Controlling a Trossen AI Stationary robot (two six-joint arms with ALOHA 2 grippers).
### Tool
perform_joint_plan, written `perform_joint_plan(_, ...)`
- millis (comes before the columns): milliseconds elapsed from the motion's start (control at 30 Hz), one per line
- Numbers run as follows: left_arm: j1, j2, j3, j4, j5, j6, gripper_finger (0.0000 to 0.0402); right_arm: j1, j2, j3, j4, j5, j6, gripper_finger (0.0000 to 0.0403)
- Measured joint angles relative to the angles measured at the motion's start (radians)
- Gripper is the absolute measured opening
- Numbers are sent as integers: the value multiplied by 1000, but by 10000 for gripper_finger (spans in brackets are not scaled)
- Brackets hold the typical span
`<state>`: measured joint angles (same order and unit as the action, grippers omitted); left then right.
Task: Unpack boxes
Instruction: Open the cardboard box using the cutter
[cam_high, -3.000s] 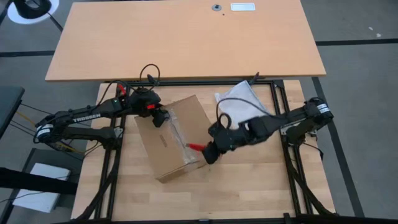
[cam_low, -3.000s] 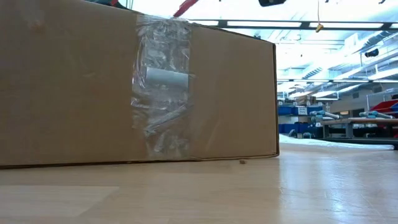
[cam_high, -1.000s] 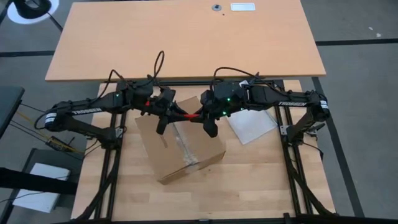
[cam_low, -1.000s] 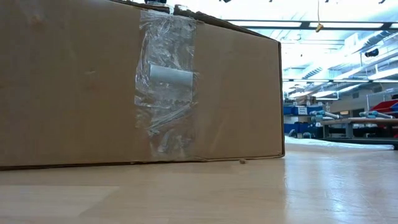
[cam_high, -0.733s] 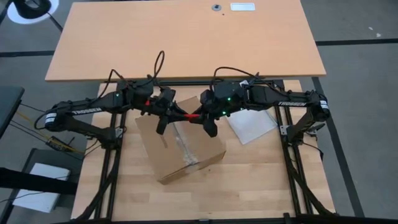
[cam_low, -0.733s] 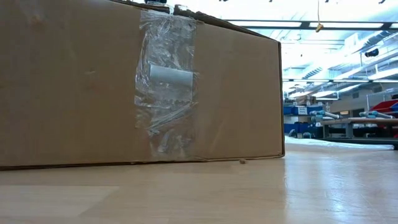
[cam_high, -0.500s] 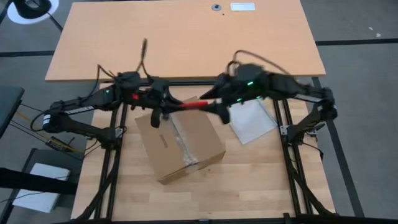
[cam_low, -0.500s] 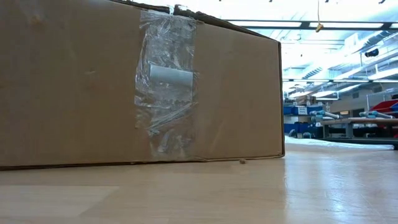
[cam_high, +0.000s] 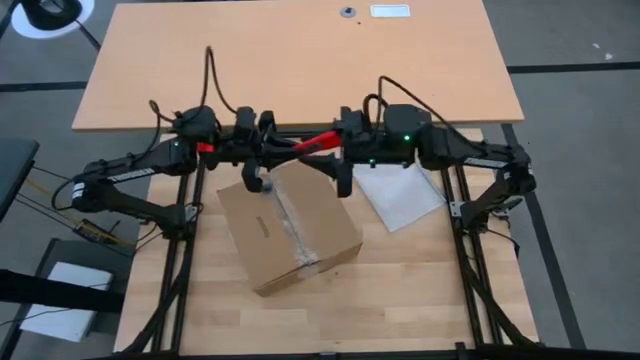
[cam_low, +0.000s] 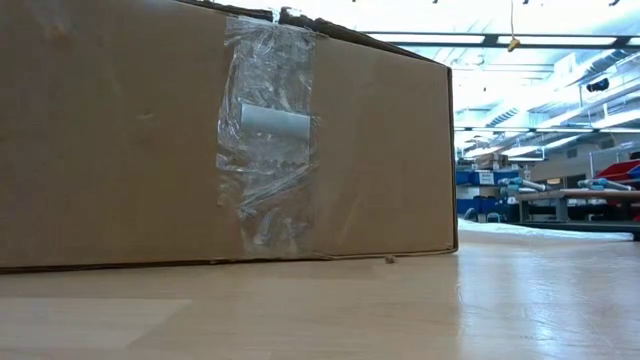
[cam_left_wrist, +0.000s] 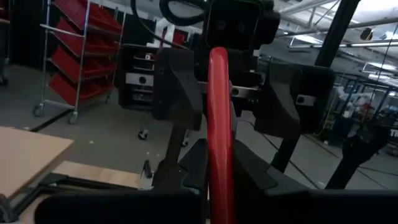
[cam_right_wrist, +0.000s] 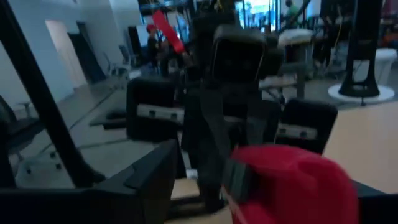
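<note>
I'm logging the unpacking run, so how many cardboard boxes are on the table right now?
1. The cardboard box sits closed and taped on the slatted table, just below both claws; nothing shows what's inside.

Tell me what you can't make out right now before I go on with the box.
- Box contents: flaps shut in the high view; the low view shows only its side wall.
- Top tape, cut or not: too small in the high view.
- Red stick, one end: hidden between the left tool fingers in the left wrist view.
</note>
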<state>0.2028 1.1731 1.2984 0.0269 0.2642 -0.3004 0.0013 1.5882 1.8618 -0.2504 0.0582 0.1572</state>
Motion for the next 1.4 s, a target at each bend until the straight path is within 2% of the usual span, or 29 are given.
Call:
perform_joint_plan(267,0,-1,0,-4,48,5,50,-6,8,0,15,0,21,227)
perform_joint_plan(533,0,-1,0,-17,55,7,50,-6,12,0,-7,0,54,223)
perform_joint_plan(667,0,-1,0,-24,56,8,50,-6,12,1,-41,1,59,176)
perform_joint_plan(833,0,-2,0,-29,46,12,57,-9,12,1,-39,7,55,64)
perform_joint_plan(1033,15,-4,0,-48,51,6,132,-5,11,1,-46,5,17,58)
perform_joint_plan(1200,51,-58,-1,-188,47,4,152,36,-5,0,-131,91,18,58)
perform_joint_plan(1400,65,-132,-1,-535,-33,14,154,150,8,1,-294,226,76,58)
